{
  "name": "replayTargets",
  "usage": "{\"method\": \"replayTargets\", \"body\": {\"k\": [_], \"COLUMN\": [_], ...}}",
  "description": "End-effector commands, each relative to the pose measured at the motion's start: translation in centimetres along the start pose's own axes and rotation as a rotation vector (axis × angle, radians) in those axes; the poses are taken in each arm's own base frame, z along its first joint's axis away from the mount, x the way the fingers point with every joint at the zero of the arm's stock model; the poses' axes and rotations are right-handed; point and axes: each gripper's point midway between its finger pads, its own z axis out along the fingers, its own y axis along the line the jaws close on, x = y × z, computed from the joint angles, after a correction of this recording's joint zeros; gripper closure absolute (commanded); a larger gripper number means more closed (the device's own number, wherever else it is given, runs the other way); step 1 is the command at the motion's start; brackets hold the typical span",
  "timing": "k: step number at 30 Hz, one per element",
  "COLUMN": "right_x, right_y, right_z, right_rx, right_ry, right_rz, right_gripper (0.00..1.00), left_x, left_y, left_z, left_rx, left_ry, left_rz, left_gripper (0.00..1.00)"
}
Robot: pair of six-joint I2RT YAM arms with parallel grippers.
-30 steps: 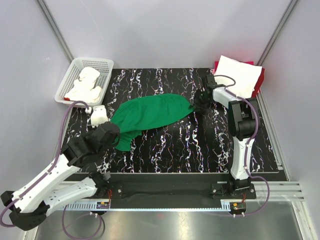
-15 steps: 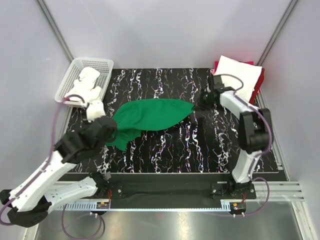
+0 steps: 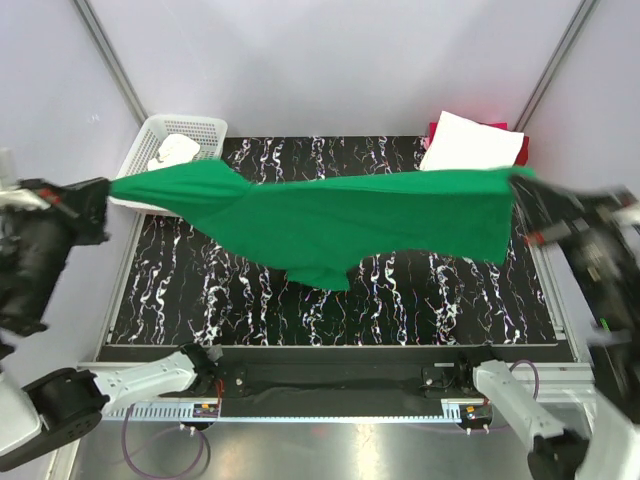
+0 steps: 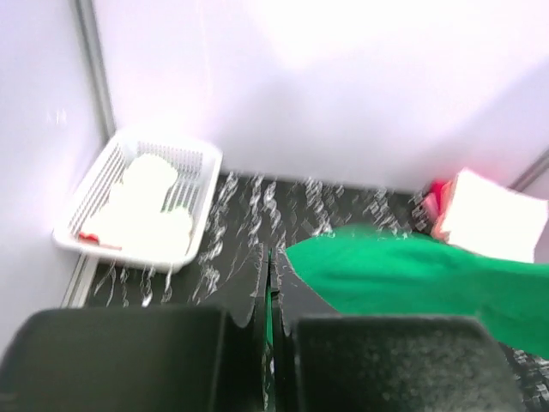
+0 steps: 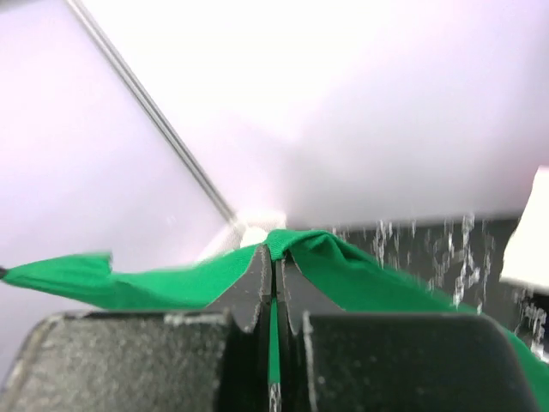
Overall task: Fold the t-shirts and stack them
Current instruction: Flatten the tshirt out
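Observation:
The bright green t-shirt [image 3: 340, 215] hangs stretched in the air across the whole table, held between my two grippers. My left gripper [image 3: 103, 188] is shut on its left end, raised at the far left beside the basket. My right gripper [image 3: 520, 180] is shut on its right end, raised at the far right. The left wrist view shows green cloth [image 4: 412, 275] pinched between the fingers [image 4: 273, 283]. The right wrist view shows green cloth [image 5: 360, 266] pinched the same way [image 5: 274, 262]. A folded white t-shirt [image 3: 472, 147] lies on a red one [image 3: 436, 131] at the back right.
A white mesh basket [image 3: 140, 150] with white cloth [image 3: 172, 150] in it stands at the back left, partly behind the green shirt. The black marbled mat [image 3: 400, 300] covers the table. Grey walls and metal posts close in both sides.
Both arms have swung up and outward, lifting the green shirt off the mat and pulling it from a bunched heap into a wide stretched span.

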Motion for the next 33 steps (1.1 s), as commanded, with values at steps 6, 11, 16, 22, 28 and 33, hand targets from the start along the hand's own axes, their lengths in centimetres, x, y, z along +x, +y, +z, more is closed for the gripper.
{"method": "replayTargets", "body": {"k": [6, 11, 16, 22, 28, 33], "right_x": [-1.1, -2.5, -3.8, -2.4, 4.6, 11.4], "right_y": [-0.2, 2.2, 2.5, -1.8, -10.0, -16.9], "right_z": [-8.9, -14.6, -16.5, -11.3, -1.4, 7.1], "right_rx": [0.04, -0.06, -0.052, 0.155, 0.399, 0.559], "right_ry": [-0.135, -0.257, -0.313, -0.189, 0.044, 0.197], "right_rz": [-0.047, -0.075, -0.097, -0.11, -0.126, -0.127], "right_gripper": [1.0, 1.0, 1.0, 1.0, 1.0, 1.0], "left_x": [-5.1, -6.3, -7.9, -6.8, -0.7, 6.8], "left_y": [-1.7, -3.4, -5.0, -4.6, -5.8, -5.9], "left_z": [-6.8, -10.2, -12.6, -8.0, 2.7, 16.4], "left_rx": [0.401, 0.561, 0.628, 0.474, 0.253, -0.012], "left_ry": [-0.238, -0.311, -0.393, -0.314, -0.153, 0.071], "left_rz": [-0.012, -0.006, 0.031, 0.063, 0.197, 0.404], "left_gripper": [1.0, 1.0, 1.0, 1.0, 1.0, 0.97]}}
